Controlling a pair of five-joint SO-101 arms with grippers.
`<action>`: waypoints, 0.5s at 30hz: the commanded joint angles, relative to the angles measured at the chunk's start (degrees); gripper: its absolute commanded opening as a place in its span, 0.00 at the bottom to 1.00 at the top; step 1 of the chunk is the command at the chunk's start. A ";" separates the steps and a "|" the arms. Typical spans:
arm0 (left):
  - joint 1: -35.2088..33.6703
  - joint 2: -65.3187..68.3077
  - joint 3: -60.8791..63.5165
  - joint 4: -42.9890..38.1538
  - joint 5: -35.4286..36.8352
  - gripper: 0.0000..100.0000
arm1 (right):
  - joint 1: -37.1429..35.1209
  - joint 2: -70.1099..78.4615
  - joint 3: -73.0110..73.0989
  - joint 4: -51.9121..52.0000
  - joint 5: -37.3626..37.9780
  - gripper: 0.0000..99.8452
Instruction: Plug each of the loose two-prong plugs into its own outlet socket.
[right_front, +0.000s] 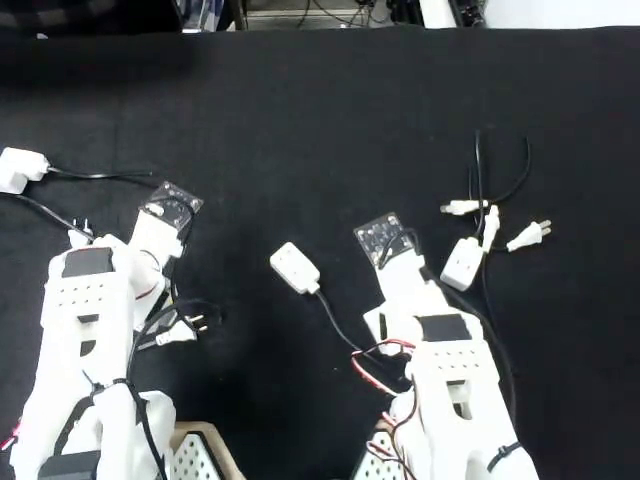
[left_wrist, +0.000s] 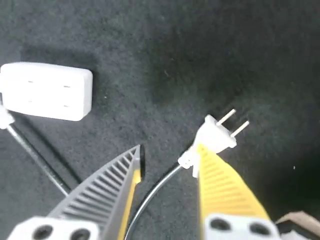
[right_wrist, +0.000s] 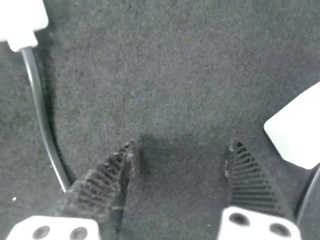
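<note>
Near the worktop's (right_front: 330, 120) left edge, my left hand (left_wrist: 169, 150) is partly open, a loose plug (left_wrist: 216, 134) below it, ungripped. My right hand (right_wrist: 182, 147) is open and empty. I judge that no plug is seated yet.

Black cloth (left_wrist: 210, 50): matt, finely fuzzy, felt-like. Plug (left_wrist: 215, 135): smooth white plastic body, two bare metal prongs with a dull shine. Outlet socket (left_wrist: 47, 92), well apart from the plug: smooth white plastic, faint sheen. Cable (right_wrist: 40, 115): smooth, slightly glossy black sheath. Left gripper (left_wrist: 167, 155): ribbed matt plastic, grey and yellow. Right gripper (right_wrist: 182, 150): ribbed matt black plastic.
</note>
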 joint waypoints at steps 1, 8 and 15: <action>0.04 -0.35 4.00 -4.75 -2.99 0.18 | -0.79 -0.75 -0.13 -0.79 -0.53 0.28; 0.13 -0.44 10.77 -10.99 -3.08 0.18 | -0.79 -0.75 -0.13 -0.79 -0.53 0.28; 0.57 -0.44 15.69 -15.65 -3.08 0.18 | -0.79 -0.75 -0.13 -0.79 -0.53 0.28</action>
